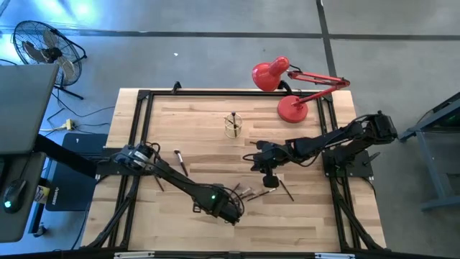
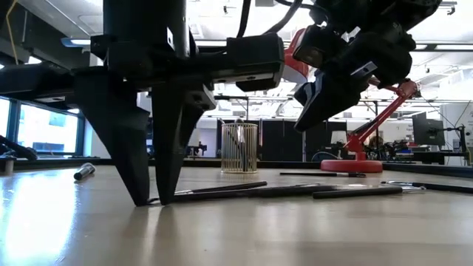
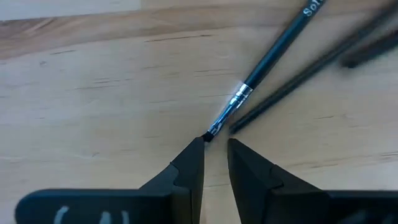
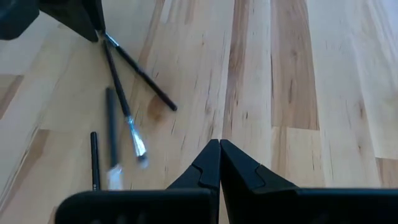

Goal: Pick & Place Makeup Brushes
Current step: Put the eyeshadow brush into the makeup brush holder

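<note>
Down at six o'clock on the desk point(image 1: 302, 216), the left gripper point(image 3: 215, 149) stands tips-down, fingers slightly apart, straddling a makeup brush's point(image 3: 273, 53) bristle tip, seemingly lining up a pinch. The right gripper point(image 4: 219, 149), fingers together, waits near centre.

Only readable text: white lettering on dark handle of makeup brush point(image 3: 283, 46), upper right of left wrist view. Letters "Sof" visible, remainder cut off by frame edge. No other legible text, labels, numbers or signs in any view.
</note>
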Tool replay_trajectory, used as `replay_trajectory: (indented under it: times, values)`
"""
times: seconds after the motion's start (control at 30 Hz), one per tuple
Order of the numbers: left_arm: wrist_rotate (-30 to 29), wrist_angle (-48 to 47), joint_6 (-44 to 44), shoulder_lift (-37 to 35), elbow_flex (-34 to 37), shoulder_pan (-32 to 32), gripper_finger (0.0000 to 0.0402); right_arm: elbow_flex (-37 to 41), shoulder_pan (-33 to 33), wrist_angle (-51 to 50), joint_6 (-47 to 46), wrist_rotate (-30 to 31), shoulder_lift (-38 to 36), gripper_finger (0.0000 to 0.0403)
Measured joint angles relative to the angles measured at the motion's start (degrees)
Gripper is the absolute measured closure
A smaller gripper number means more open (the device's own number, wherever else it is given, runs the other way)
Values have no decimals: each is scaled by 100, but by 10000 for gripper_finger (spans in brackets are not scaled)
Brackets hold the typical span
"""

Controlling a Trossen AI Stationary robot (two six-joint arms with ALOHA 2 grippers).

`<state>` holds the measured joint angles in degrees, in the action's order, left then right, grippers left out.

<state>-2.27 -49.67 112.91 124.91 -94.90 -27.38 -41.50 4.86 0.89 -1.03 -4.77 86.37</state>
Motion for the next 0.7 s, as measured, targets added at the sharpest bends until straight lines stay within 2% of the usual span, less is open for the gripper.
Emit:
replay_trajectory:
  times: [0.33, 0.47, 0.6, 0.7]
  values:
    - [-53, -103, -136, 17, 0, 0, 333, 0, 0, -18, 1, -17, 0, 402]
    - [-104, -177, -325, 26, 3, 0, 334, 0, 0, -20, 109, -381, 0, 402]
    - [-105, -213, -587, 28, 5, -3, 362, 0, 10, -24, 304, -744, 0, 402]
    - [-107, -241, -758, 28, 9, -2, 394, 0, 44, -69, 466, -766, 0, 402]
